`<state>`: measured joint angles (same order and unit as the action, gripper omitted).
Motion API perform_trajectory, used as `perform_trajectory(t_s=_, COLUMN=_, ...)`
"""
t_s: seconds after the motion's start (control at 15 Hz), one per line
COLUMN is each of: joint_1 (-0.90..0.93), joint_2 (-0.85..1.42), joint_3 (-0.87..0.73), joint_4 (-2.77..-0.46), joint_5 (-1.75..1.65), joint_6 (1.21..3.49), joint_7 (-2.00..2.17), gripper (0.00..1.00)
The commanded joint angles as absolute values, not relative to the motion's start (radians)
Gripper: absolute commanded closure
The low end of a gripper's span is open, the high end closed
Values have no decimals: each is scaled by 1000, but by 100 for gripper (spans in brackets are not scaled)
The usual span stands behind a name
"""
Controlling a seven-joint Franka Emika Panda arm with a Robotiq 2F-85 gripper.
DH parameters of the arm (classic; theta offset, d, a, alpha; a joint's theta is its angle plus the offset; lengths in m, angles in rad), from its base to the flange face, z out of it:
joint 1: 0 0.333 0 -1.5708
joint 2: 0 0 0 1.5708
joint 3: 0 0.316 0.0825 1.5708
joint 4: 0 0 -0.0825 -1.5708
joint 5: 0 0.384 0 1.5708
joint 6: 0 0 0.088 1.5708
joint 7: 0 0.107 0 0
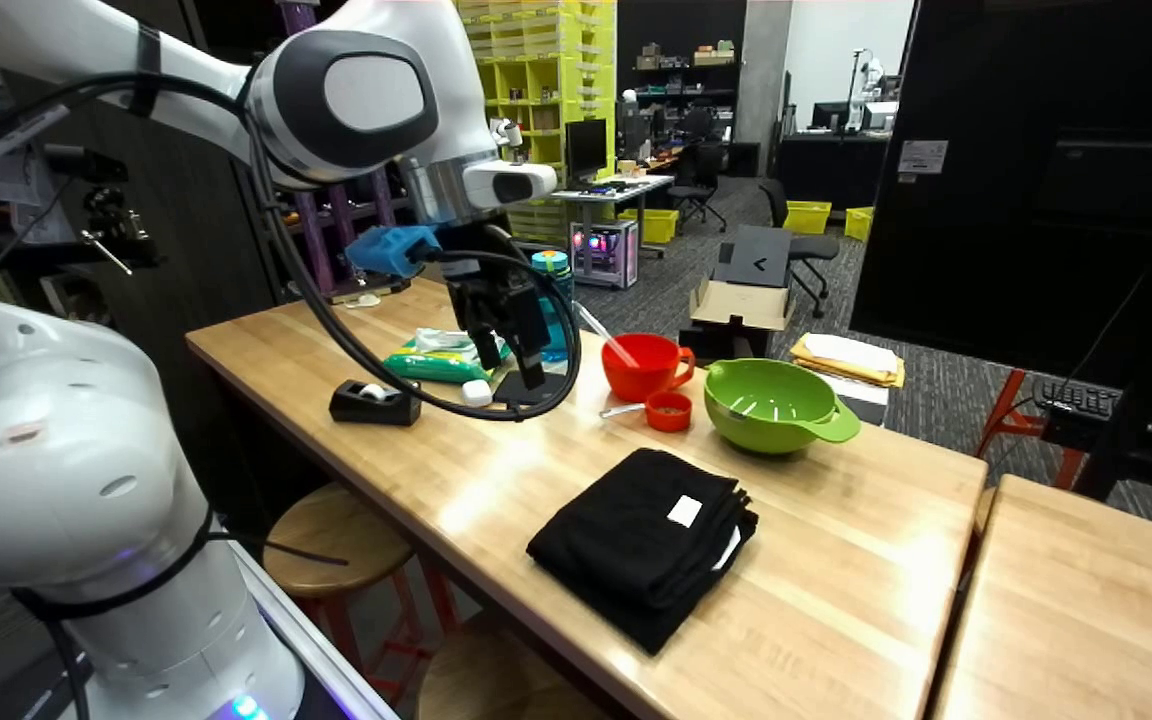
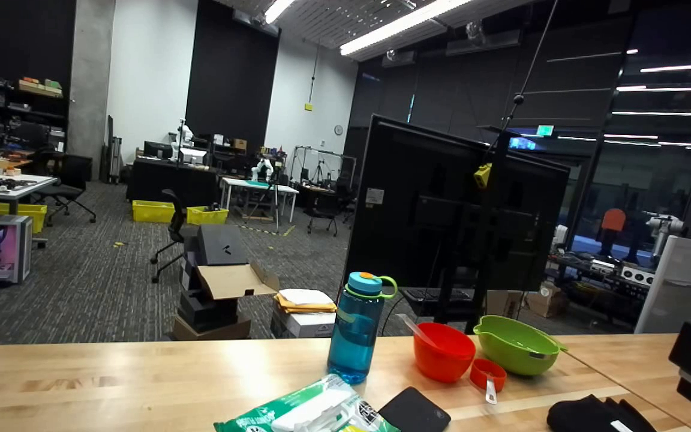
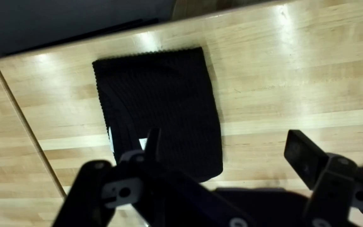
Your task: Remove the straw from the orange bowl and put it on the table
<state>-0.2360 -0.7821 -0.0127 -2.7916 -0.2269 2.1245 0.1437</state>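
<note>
Pale, plain wood is shown across the long table [image 1: 836,520], above which the gripper [image 3: 225,148] is held. Its two fingers are spread wide, and nothing is gripped between them. Below the gripper, a folded black cloth [image 3: 169,104] is laid on the wood. Well apart from the gripper, the straw [image 1: 604,332] is seen: thin, pale and straight, it is tilted against the rim of the orange bowl [image 1: 641,386], its lower part contained inside, its upper end sticking out. Just beside that bowl, a small red measuring cup [image 1: 669,424] is set; something brownish [image 1: 669,410], hard to make out, is held in it. Next to the cup, a green bowl [image 1: 766,437] is placed, with slits cut in it. Past the orange bowl from the gripper, a blue bottle [image 2: 354,336] is stood upright. Farthest off, yellow bins [image 2: 152,212] are kept on the carpeted floor [image 2: 111,288].
</note>
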Motion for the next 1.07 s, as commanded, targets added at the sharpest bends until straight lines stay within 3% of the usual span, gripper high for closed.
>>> perform_trajectory(t_s=0.0, joint_1=-227, joint_2=-698, joint_3=-23, joint_4=-2752, joint_5=-253, joint_6=2226, joint_7=127, gripper=0)
perform_trajectory(t_s=1.0, joint_1=-47, joint_2=-245, joint_3=-82, joint_4=-2525, joint_5=-88, joint_6=2725, joint_7=-119, gripper=0)
